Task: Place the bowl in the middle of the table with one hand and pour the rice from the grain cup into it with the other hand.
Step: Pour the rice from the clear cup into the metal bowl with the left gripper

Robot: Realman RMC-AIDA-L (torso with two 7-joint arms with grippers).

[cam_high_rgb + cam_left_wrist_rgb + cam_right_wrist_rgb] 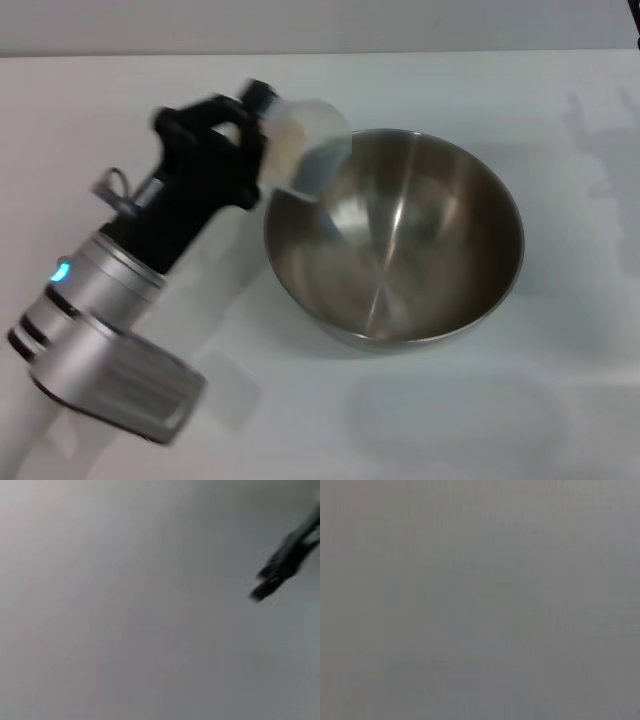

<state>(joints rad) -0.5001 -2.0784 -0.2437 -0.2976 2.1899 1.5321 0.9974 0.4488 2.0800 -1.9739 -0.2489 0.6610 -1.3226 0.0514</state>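
On the plain white desk [420,420] sits the bowl [395,235]; the left gripper [262,140], jaws grasping the grain cup [305,145], tips it over the bowl's rim.

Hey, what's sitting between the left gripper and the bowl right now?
The grain cup, in the head view: the left gripper holds it tilted over the bowl's left rim.

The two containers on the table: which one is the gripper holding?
The grain cup, small and clear, tipped over the rim of the steel bowl, is in the left gripper. The bowl stands free.
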